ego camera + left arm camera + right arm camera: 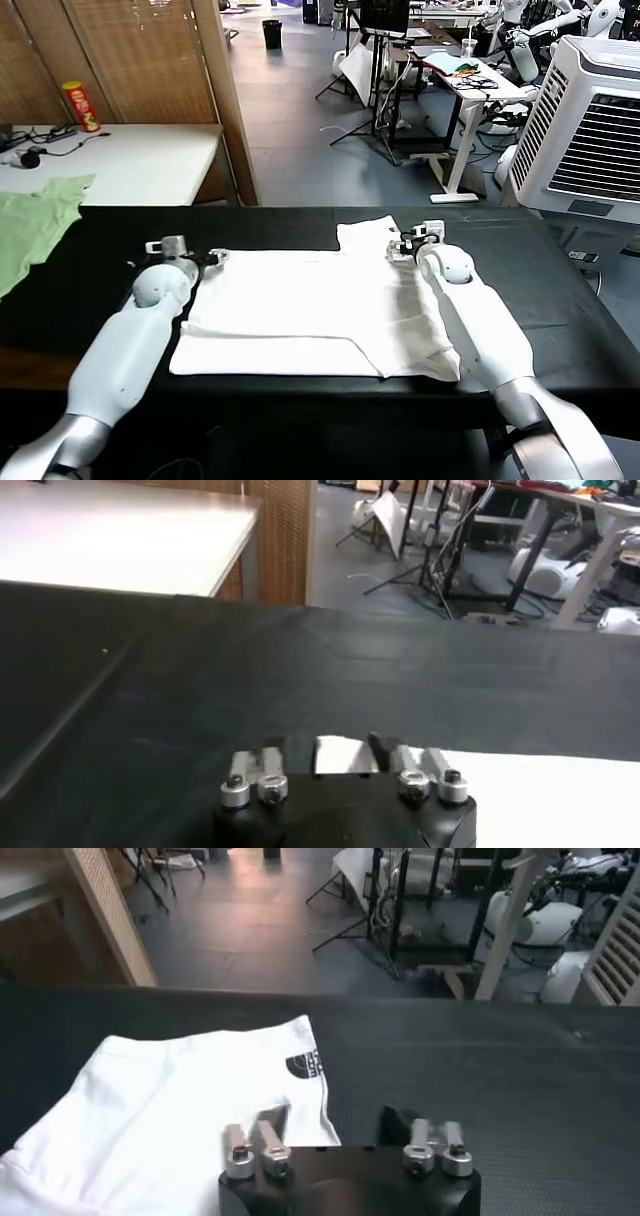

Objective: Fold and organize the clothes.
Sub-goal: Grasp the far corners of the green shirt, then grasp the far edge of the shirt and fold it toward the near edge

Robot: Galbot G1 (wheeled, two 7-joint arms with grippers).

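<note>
Clutter lies mostly beyond the black bench [90, 300]: one white side table [130, 165] past its far left corner, carrying one red-and-yellow can [81, 106] and a black cable, one pale green garment [30, 225] draped at the black bench's left end, and one big white louvred machine [590, 130] off its far right corner. Farther back, past a wooden screen, stand desks and tripods (too crowded to count).

One white T-shirt [310, 310] lies flat, partly folded, in the middle of the black bench, with one sleeve [365, 235] sticking out toward the far edge. In the right wrist view a small dark print [303, 1065] shows near that sleeve's hem.

Two arms reach over the black bench. The left tool [195, 258] sits at the T-shirt's far left corner; in its wrist view the jaws stand partly apart with the white corner [335, 755] between them, but whether they pinch it I cannot tell. The right tool [405, 245] sits at the far right, just beside the sleeve; its jaws also stand partly apart, one finger [272, 1138] over the white cloth, the other on bare black bench, and whether it grips I cannot tell. The right forearm lies over the shirt's right edge and hides part of it.
</note>
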